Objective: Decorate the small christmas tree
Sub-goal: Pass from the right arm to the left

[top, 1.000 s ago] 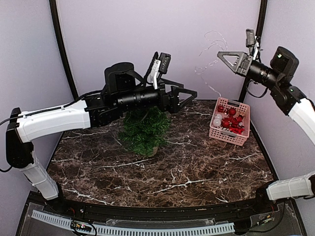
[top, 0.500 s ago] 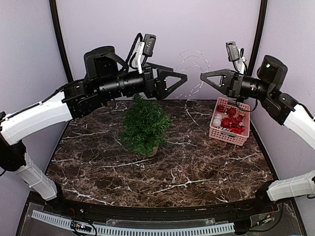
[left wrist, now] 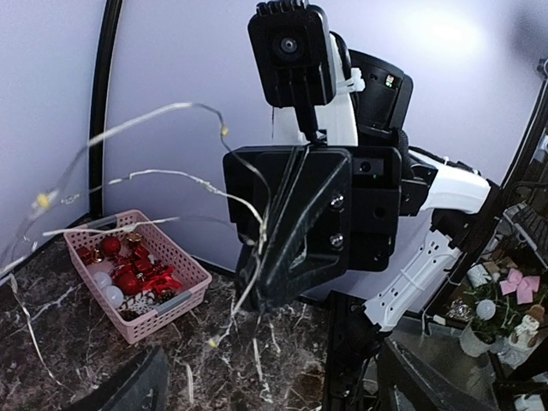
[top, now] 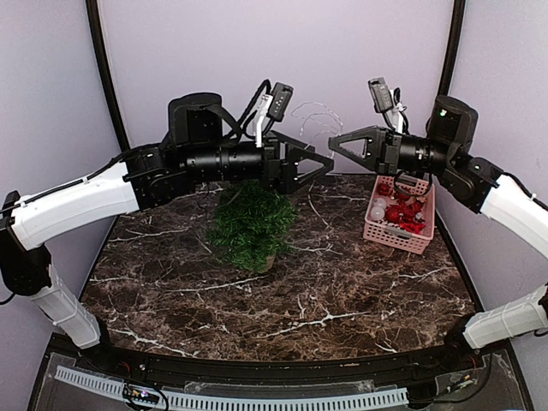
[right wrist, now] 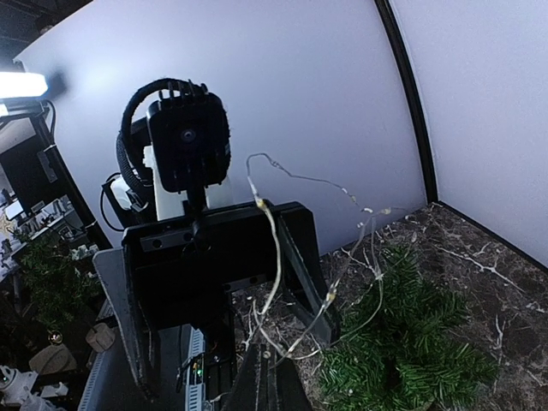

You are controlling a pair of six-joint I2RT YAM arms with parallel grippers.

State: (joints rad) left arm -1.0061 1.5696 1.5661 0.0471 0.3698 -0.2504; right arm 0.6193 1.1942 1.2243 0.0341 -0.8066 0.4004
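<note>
Light-wire draping: tree (top: 253, 224) left of frame centre, beneath both arms; right gripper (top: 332, 139) pinched shut on the light wire (top: 312, 116), upper centre; left gripper (top: 321, 164) spread wide, holding nothing, should take the slack wire squarely between its fingers before lowering it over the branches.

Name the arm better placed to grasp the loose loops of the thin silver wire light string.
Left. The left gripper is open near the small green christmas tree, facing the loops; the right gripper is shut on the thin silver wire light string.
</note>
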